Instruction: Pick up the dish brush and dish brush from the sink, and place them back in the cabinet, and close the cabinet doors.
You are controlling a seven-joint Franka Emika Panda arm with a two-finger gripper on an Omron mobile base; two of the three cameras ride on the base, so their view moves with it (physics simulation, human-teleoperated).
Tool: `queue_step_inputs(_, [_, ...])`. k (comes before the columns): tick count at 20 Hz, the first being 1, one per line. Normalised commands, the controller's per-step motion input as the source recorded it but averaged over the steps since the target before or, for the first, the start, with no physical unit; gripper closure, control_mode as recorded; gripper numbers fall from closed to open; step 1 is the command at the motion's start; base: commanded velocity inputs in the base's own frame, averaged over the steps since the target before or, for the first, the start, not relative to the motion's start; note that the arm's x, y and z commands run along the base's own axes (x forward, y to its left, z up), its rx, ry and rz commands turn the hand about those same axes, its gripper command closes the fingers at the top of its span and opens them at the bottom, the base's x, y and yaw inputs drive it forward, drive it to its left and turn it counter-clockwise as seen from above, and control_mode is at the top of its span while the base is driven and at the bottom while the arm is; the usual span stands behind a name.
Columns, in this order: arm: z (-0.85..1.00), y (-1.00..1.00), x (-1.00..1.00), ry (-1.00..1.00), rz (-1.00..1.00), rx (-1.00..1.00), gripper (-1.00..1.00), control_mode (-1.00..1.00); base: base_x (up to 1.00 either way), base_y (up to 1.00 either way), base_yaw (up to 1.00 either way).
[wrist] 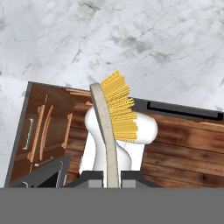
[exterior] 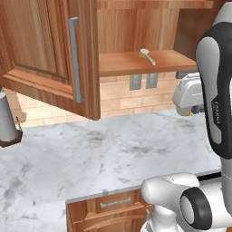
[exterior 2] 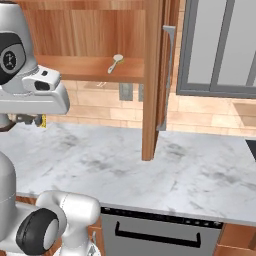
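Observation:
My gripper [wrist: 112,176] is shut on the handle of a tan dish brush [wrist: 114,118] with yellow bristles, which points forward, roughly level, over the marble counter. The hand hangs above the counter, below the open cabinet [exterior: 131,63], and the gripper shows at the right [exterior: 195,109] of the left base view and at the left [exterior 2: 31,119] of the right base view. A second dish brush [exterior: 147,55] [exterior 2: 116,62] with a round white head lies on the cabinet's bottom shelf. Both cabinet doors [exterior: 41,54] [exterior 2: 152,75] stand swung open. The sink is almost out of view.
A grey cylinder on a wooden stand [exterior: 7,118] sits at the counter's left. Wall outlets [exterior: 142,81] are under the shelf. A window [exterior 2: 220,45] is right of the cabinet. A dishwasher front [exterior 2: 155,230] and drawers [exterior: 113,204] lie below the counter edge.

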Motion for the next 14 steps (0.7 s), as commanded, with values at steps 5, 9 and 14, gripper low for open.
queue_step_inputs(5, [0.0,0.0,0.0,0.0,0.0,0.0,1.0,1.0,0.13,0.06,0.0])
queue_step_inputs(9, [0.0,0.0,0.0,0.0,0.0,0.0,1.0,1.0,0.07,0.0,0.0])
queue_step_inputs(14, [0.0,0.0,0.0,0.0,0.0,0.0,1.0,1.0,0.21,0.0,0.0])
